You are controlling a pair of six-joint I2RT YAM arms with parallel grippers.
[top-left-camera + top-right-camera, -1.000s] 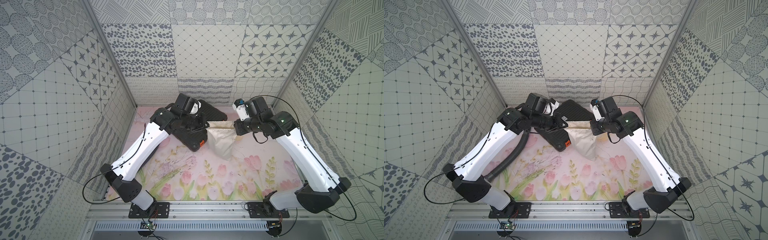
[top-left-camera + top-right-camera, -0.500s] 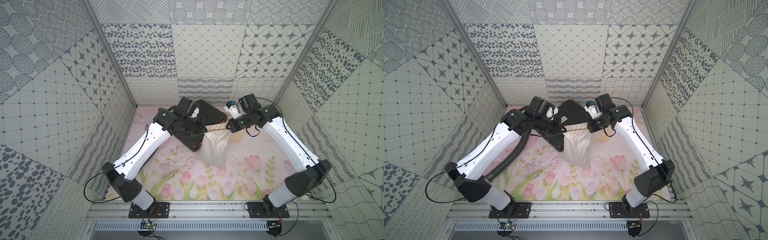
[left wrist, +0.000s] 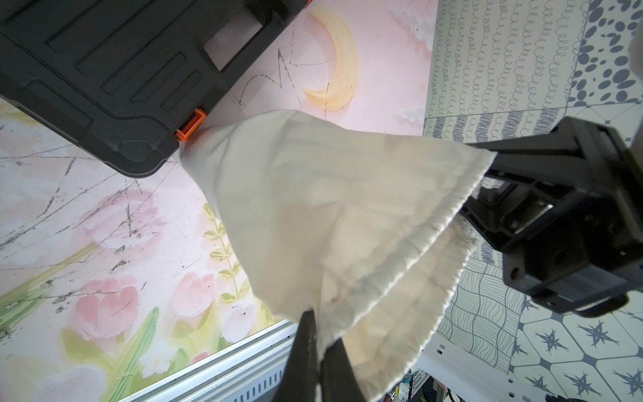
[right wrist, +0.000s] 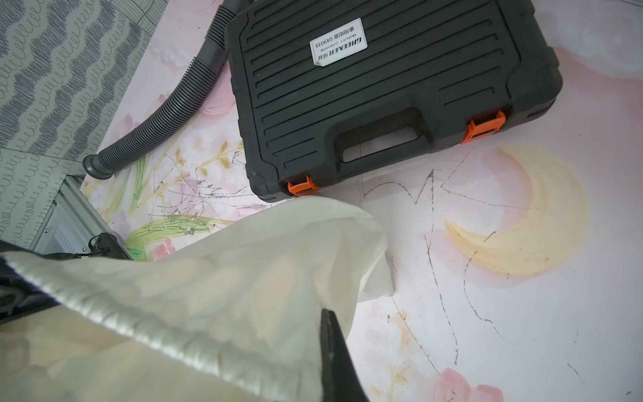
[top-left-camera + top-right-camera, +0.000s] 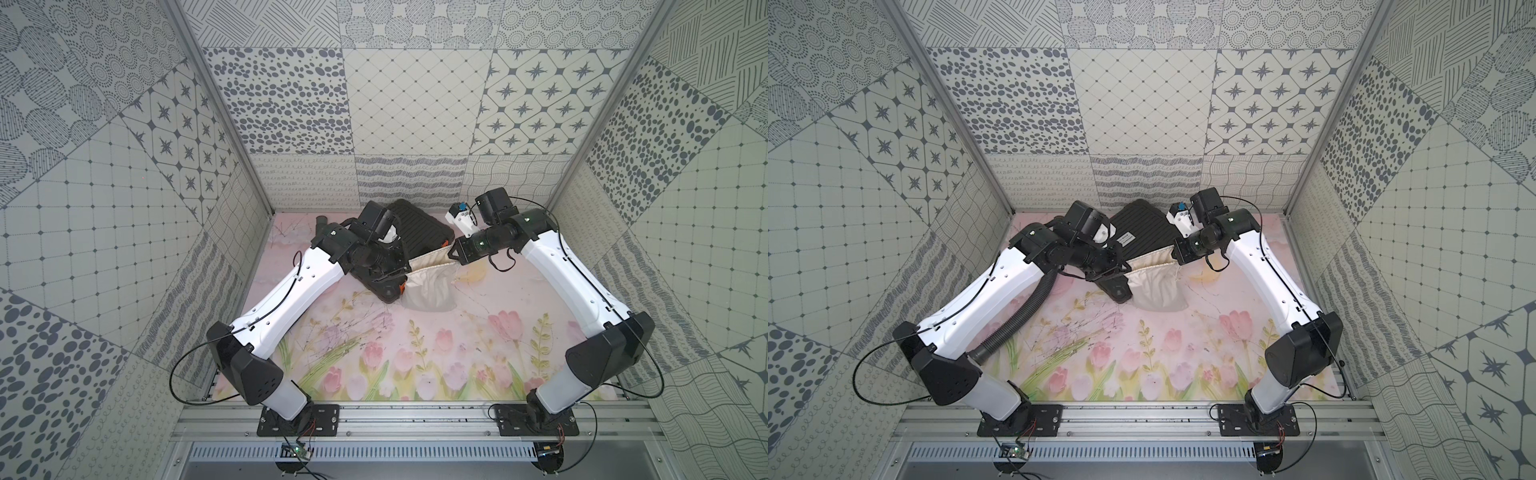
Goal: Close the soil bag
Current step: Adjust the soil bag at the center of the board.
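The soil bag [image 5: 430, 289] [image 5: 1158, 291] is an off-white cloth sack whose bottom rests on the mat against the black case's corner. Its mouth is stretched in a narrow slit between my two grippers. My left gripper [image 5: 409, 270] [image 5: 1126, 268] is shut on the mouth's left end; in the left wrist view its fingers [image 3: 306, 348] pinch the cloth hem of the bag [image 3: 330, 215]. My right gripper [image 5: 455, 253] [image 5: 1177, 254] is shut on the right end, its finger [image 4: 330, 334] pressed against the bag [image 4: 208, 296]. A thin cord [image 5: 455, 282] dangles there.
A black ribbed case [image 5: 415, 226] [image 5: 1138, 232] [image 4: 382, 87] with orange latches lies at the back, touching the bag. A grey corrugated hose [image 5: 1021, 316] [image 4: 156, 121] runs along the left under my left arm. Patterned walls close in on three sides.
Both grippers keep their hold on the bag's mouth. The bag has shifted left toward the case and its body has sunk to the mat. The right arm's elbow has moved inward.
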